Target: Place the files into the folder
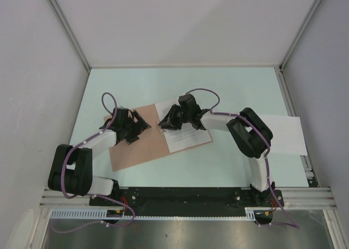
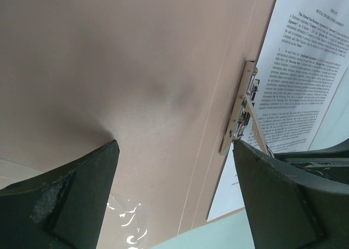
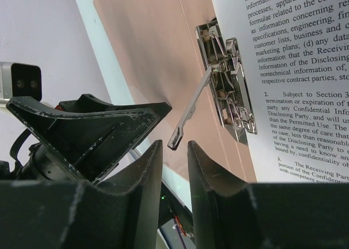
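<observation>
The salmon folder point(image 1: 136, 151) point(image 2: 136, 69) point(image 3: 147, 42) lies open on the table. A printed sheet point(image 1: 185, 137) point(image 2: 305, 69) point(image 3: 294, 69) rests on its right half, beside the metal clip point(image 2: 242, 110) point(image 3: 226, 80) at the spine. The clip's lever point(image 3: 191, 110) stands raised. My right gripper point(image 1: 166, 121) point(image 3: 174, 144) has its jaws a narrow gap apart, the lever's tip at that gap with space on both sides. My left gripper point(image 1: 133, 126) point(image 2: 174, 145) is wide open over the folder's left half, holding nothing. A plain white sheet point(image 1: 286, 134) lies at the far right.
Grey walls close in the pale green table point(image 1: 218, 85) on three sides. A metal rail point(image 1: 305, 194) runs along the near edge by the arm bases. A bit of clear tape point(image 2: 122, 222) shines on the folder near the left fingers.
</observation>
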Robot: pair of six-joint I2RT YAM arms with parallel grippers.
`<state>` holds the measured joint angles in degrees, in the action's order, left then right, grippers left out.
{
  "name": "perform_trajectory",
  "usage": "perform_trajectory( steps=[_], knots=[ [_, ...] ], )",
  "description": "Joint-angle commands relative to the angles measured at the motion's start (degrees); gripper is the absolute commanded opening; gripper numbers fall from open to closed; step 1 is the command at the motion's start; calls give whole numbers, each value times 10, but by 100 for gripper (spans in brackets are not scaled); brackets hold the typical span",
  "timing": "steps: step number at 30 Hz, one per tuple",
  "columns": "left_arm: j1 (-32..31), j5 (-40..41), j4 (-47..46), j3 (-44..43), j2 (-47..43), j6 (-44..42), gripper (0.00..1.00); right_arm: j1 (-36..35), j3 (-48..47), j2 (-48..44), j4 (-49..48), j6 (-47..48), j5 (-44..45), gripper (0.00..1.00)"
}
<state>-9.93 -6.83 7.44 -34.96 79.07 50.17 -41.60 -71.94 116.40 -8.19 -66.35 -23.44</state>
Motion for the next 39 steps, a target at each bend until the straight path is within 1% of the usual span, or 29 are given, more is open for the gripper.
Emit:
perform_trajectory(
  steps=[1, 4, 7, 8, 12, 16, 19, 24, 28, 31, 39],
  knots=[
    [1, 20, 6, 11, -15, 4, 93, -5, -21, 8, -23, -12, -5, 28],
    [1, 22, 6, 10, -18, -2, 93, -5, -22, 8, -22, -12, -6, 23],
    [-3, 42, 15, 3, -32, -14, 93, -5, -22, 8, -17, -11, -5, 15],
    [-5, 49, 19, 0, -38, -18, 93, -5, -22, 8, -13, -8, -4, 10],
    [-25, 57, 13, -9, -52, -26, 93, -6, -22, 8, -2, -1, -3, 0],
    [-43, 34, 3, -34, -7, -10, 92, -8, -22, 6, 17, 15, 4, 0],
    [-75, 85, 20, -69, 33, -19, 91, -9, -21, 5, 47, 38, 12, 0],
    [-73, 104, 47, -84, 91, -12, 92, -8, -21, 7, 94, 88, 43, 0],
    [-69, 115, 47, -67, 96, -4, 92, -7, -21, 12, 138, 142, 73, 0],
    [-69, 130, 50, -62, 90, -7, 92, -4, -16, 17, 156, 163, 89, 0],
    [-63, 135, 57, -63, 89, -12, 92, -1, -7, 33, 180, 216, 138, 0]
  ],
)
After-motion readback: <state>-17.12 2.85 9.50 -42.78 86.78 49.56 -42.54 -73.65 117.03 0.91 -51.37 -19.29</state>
